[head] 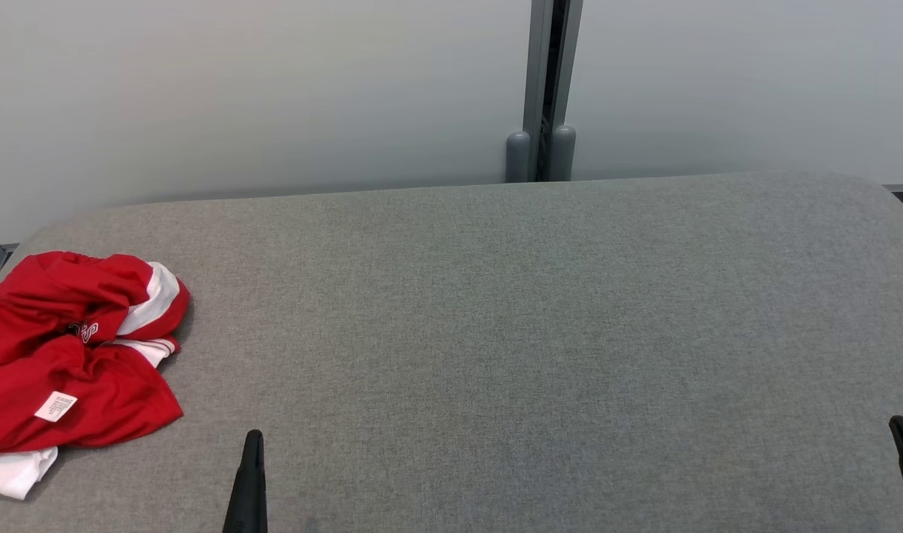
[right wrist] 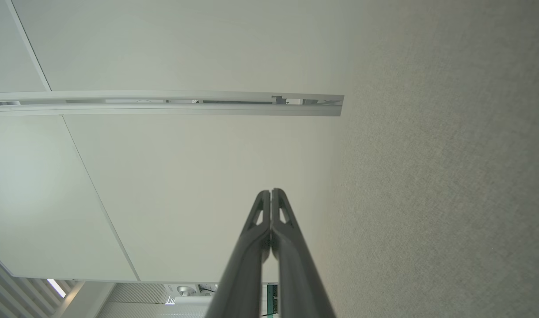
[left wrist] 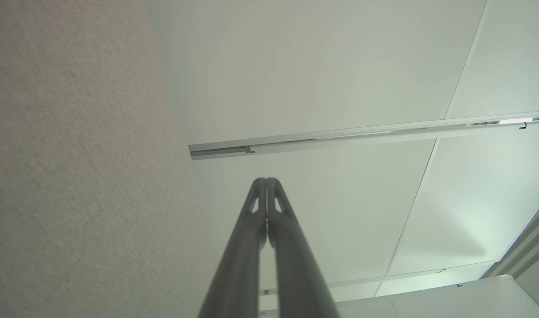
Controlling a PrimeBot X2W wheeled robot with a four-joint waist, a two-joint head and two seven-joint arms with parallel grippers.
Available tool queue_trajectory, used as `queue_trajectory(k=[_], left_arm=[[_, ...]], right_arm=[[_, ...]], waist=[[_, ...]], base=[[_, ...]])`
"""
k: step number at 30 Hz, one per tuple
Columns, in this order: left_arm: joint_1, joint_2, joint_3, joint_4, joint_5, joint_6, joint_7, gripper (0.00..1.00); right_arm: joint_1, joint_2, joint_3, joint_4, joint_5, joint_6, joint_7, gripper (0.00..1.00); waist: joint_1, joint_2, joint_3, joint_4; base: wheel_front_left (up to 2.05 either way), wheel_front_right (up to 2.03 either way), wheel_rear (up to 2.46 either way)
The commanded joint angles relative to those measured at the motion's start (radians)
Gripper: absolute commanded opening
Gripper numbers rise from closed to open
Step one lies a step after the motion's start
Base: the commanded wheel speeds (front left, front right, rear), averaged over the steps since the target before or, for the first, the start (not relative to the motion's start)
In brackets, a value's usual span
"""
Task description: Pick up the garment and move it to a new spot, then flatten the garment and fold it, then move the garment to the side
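You've got one red-and-white shirt [head: 66, 348] with one white label [head: 55, 406], one grey table [head: 496, 333], two wall panels [head: 237, 89], one metal post [head: 548, 74], two left fingers [left wrist: 245, 247], and two right fingers [right wrist: 291, 265].

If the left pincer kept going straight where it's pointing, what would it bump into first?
Probably the pale wall beyond the grey table, though depth is unclear. The red garment lies left of the left pincer.

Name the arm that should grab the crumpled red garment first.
Left. The garment lies bunched at the left end of the table, close beside the left gripper; the right gripper sits far across it. Both are shut and would need opening.
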Motion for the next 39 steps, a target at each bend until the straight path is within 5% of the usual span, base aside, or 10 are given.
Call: queue_trajectory(k=[1, 2, 3, 19, 39], left_arm=[[0.006, 0.002, 0.004, -0.004, 0.0, -0.004, 0.004, 0.0], [0.006, 0.002, 0.004, -0.004, 0.0, -0.004, 0.004, 0.0], [-0.001, 0.0, -0.001, 0.004, 0.0, 0.0, 0.0, 1.0], [-0.103, 0.004, 0.003, 0.072, 0.062, 0.001, -0.014, 1.0], [-0.21, 0.002, 0.044, 0.107, 0.486, 0.001, -0.031, 1.0]], right_arm=[[0.003, -0.003, -0.003, -0.002, 0.001, 0.0, -0.003, 0.0], [0.003, -0.003, -0.003, -0.002, 0.001, 0.0, -0.003, 0.0], [0.0, 0.001, 0.001, 0.003, 0.0, 0.0, 0.0, 1.0], [-0.059, -0.012, 0.079, 0.041, -0.123, -0.001, -0.12, 1.0], [-0.126, -0.045, 0.186, -0.017, -0.611, 0.0, -0.273, 1.0]], waist=[[0.0, -0.0001, 0.0, 0.0], [0.0, -0.0001, 0.0, 0.0], [0.0, -0.0001, 0.0, 0.0], [0.0, -0.0001, 0.002, 0.0], [0.0, -0.0001, 0.006, -0.003]], base=[[0.0, 0.0, 0.0], [0.0, 0.0, 0.0], [0.0, 0.0, 0.0], [0.0, 0.0, 0.0], [0.0, 0.0, 0.0]])
